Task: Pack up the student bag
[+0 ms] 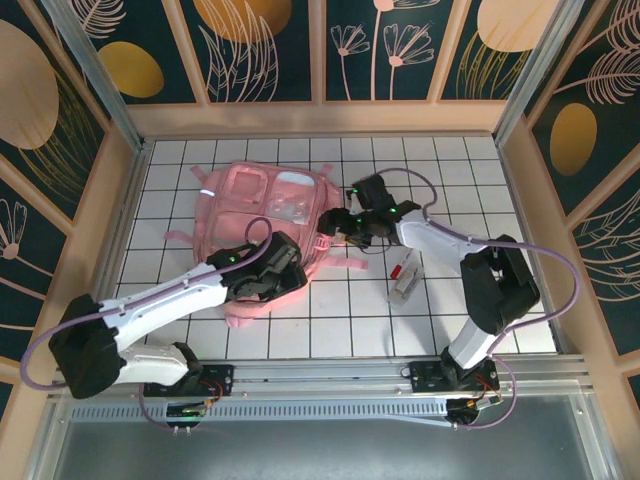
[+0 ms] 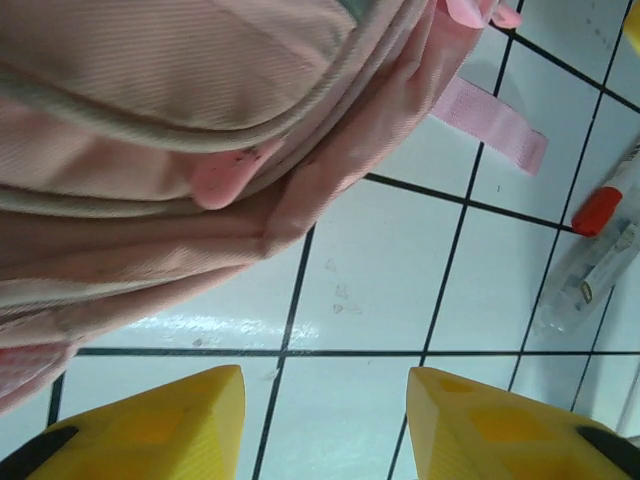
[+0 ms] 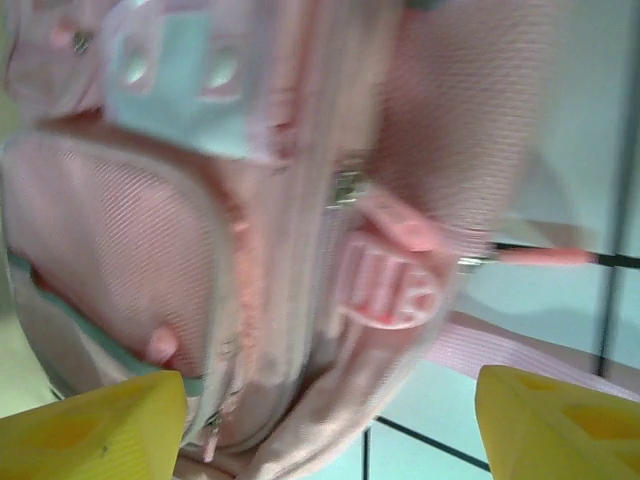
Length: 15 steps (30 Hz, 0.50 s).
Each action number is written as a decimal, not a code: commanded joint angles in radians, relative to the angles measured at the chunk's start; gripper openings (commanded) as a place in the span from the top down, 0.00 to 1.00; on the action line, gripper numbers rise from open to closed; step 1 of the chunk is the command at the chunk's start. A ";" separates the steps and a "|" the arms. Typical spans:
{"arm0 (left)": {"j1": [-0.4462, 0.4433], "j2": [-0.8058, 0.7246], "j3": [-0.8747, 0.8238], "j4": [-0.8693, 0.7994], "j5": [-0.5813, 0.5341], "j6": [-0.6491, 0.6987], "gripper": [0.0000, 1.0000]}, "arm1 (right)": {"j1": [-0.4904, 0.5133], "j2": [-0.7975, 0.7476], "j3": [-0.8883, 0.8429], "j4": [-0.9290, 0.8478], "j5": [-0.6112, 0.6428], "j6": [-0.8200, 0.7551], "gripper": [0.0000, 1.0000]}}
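The top camera looks down from six o'clock; both wrist cameras sit close, sharing the student bag (image 1: 262,205) with it.

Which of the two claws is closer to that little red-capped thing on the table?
The right gripper, at the bag's right side, near the red-capped item. The left gripper is farther, at the bag's near edge.

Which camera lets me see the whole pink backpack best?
The top external view: nearly the whole student bag shows, lying on the tiled table. The left wrist view catches its edge and a strap; the right wrist view gives a blurry close-up of its zip pull.
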<state>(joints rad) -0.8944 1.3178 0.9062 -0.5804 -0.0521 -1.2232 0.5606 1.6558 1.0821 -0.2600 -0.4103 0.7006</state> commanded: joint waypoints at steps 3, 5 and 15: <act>-0.002 0.063 0.060 -0.029 -0.180 -0.018 0.53 | 0.045 0.015 0.054 -0.003 0.021 0.188 0.29; -0.002 0.077 0.060 -0.032 -0.209 -0.034 0.53 | 0.075 0.012 0.050 0.019 0.026 0.243 0.34; 0.007 0.122 -0.018 0.042 -0.209 -0.065 0.49 | 0.218 0.119 0.127 0.018 0.050 0.377 0.45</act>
<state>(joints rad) -0.8940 1.4204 0.9215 -0.5636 -0.2424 -1.2640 0.7578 1.7264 1.1820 -0.2523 -0.3824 1.0084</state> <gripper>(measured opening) 0.509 0.551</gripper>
